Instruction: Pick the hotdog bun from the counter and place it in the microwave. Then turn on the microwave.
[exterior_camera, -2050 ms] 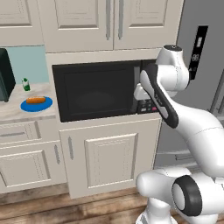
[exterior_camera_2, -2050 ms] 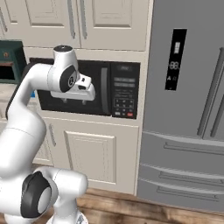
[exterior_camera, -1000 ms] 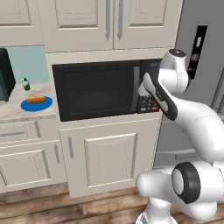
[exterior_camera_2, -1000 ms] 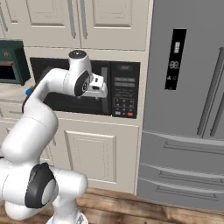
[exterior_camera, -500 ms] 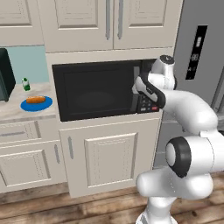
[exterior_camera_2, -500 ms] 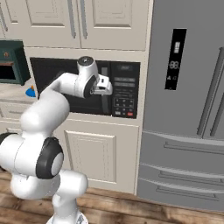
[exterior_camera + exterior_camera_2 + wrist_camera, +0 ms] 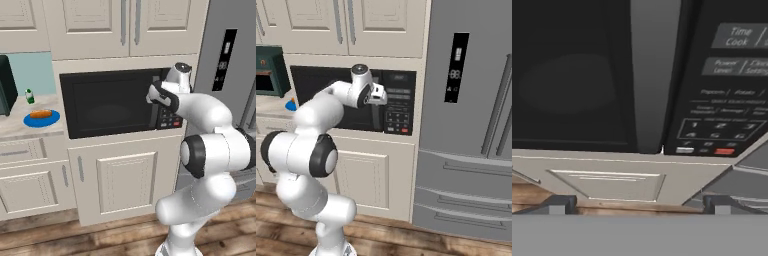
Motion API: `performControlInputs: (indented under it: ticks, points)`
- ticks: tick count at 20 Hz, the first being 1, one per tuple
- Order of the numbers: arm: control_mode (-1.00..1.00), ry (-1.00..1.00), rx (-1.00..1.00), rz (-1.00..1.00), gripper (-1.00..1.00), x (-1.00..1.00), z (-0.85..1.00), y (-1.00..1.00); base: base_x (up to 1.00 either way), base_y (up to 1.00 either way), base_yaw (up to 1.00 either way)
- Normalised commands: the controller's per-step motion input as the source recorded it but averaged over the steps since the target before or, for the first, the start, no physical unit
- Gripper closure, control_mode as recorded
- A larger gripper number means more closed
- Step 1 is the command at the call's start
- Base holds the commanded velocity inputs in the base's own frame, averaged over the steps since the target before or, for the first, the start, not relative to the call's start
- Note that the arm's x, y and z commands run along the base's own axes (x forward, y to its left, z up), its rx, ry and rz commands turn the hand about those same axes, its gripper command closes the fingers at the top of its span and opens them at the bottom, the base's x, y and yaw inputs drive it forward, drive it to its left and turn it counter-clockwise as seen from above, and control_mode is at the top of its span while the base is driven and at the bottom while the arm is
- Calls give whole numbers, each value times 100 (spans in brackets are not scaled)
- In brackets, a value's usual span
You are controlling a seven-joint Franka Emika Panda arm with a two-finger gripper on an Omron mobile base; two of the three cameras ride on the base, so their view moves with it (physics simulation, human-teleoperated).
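Our pincer [image 7: 639,205] stood fully open and empty, its jaws spread either side of the microwave's [image 7: 107,102] upright door handle [image 7: 654,75] without touching it, up close to the closed dark glass door. We saw the bun [image 7: 40,114] lying on a blue plate [image 7: 41,119] on the counter [image 7: 15,131], just to the left of the microwave. We judged the bun light, soft and easily crushed, so we would take it across its narrow middle with a gentle squeeze. The handle looked stiff and smooth, and a grip midway down it seemed best for pulling the door.
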Motion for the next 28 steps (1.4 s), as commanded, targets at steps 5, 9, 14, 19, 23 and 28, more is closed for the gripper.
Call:
performControlInputs:
  ticks: [5,9,14,19,23,28]
  points:
    - [-100,0,3,0,-100,45,-17,0,0,0,0]
    - [-100,-1,1,0,-100,37,-21,0,0,0,0]
    - [-100,-3,0,0,-100,35,-20,0,0,0,0]
    - [-100,-6,0,-1,-100,24,-17,-2,0,0,0]
    - [-100,-7,0,0,-100,22,-15,-3,0,0,0]
    - [-100,-8,0,-1,-100,23,-15,-1,0,0,0]
